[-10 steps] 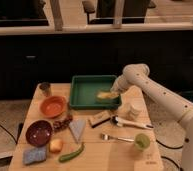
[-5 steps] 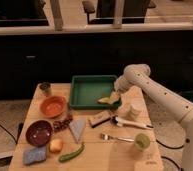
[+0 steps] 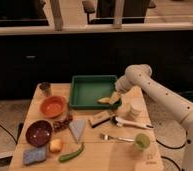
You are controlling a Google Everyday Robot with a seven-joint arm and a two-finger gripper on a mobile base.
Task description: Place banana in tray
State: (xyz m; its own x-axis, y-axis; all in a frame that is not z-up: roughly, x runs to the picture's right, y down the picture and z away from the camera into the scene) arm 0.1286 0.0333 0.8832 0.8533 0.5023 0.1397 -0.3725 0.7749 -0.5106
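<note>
The table (image 3: 110, 154) carries the tray (image 3: 92, 78) (upper centre), two bowls, pepper (image 3: 72, 153), fork (image 3: 115, 137); gripper (image 3: 115, 96) at tray's right rim.

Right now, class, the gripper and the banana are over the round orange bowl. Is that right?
Not quite. The camera view shows the gripper and the banana at the near right corner of the green tray, not over the orange bowl, which sits apart to the tray's left.

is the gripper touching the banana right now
Cannot tell: the camera view shows the gripper right beside the banana in the tray, contact point unclear.
</note>
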